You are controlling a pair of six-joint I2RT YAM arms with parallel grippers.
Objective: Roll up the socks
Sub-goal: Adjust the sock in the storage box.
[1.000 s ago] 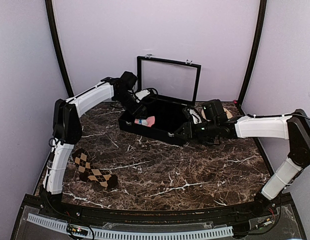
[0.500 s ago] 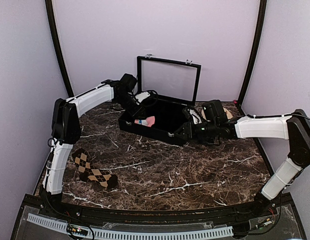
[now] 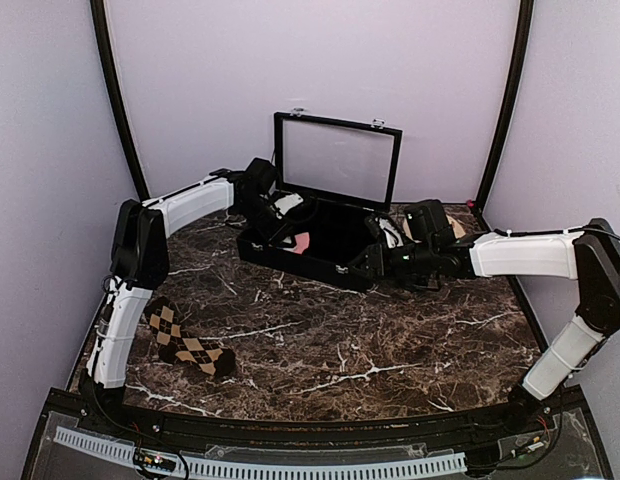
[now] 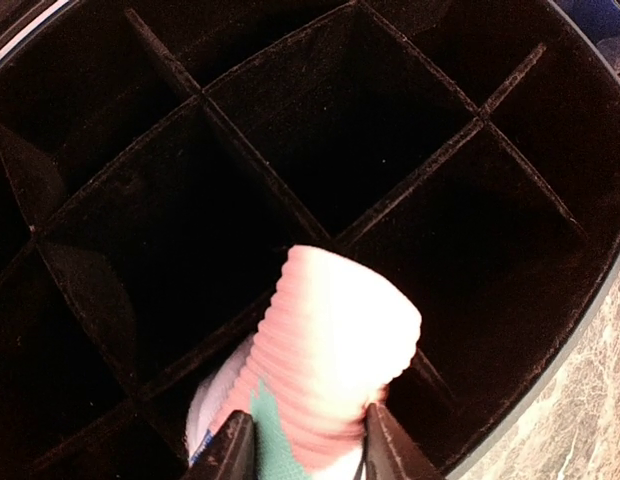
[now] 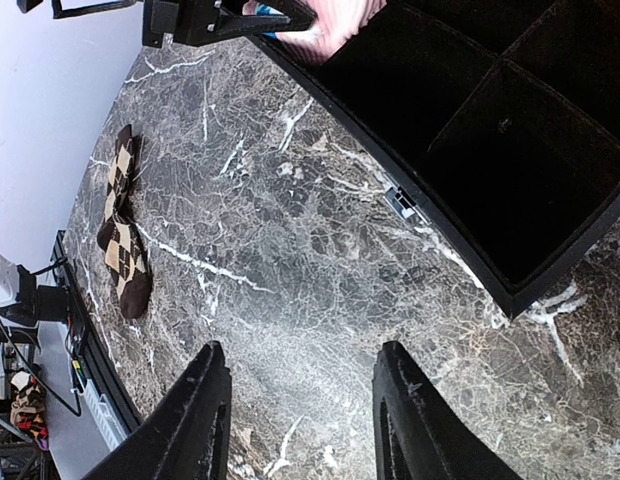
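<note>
The pink sock, rolled up with a teal patch and white showing at its base, stands in a compartment at the near-left corner of the black box. My left gripper is shut on it, one finger pressing each side of the roll. From above, the pink sock shows just below the left gripper. The dark brown argyle sock lies flat on the marble table at the front left, also seen as the argyle sock. My right gripper hangs open over bare marble beside the box's front right.
The black box has several compartments with thin dividers, and its lid stands upright at the back. A tan object lies behind the right arm. Purple walls close in the table on three sides.
The left gripper's jaws have closed in on the pink sock roll inside the box, and the left arm has shifted slightly. The right arm has not moved.
</note>
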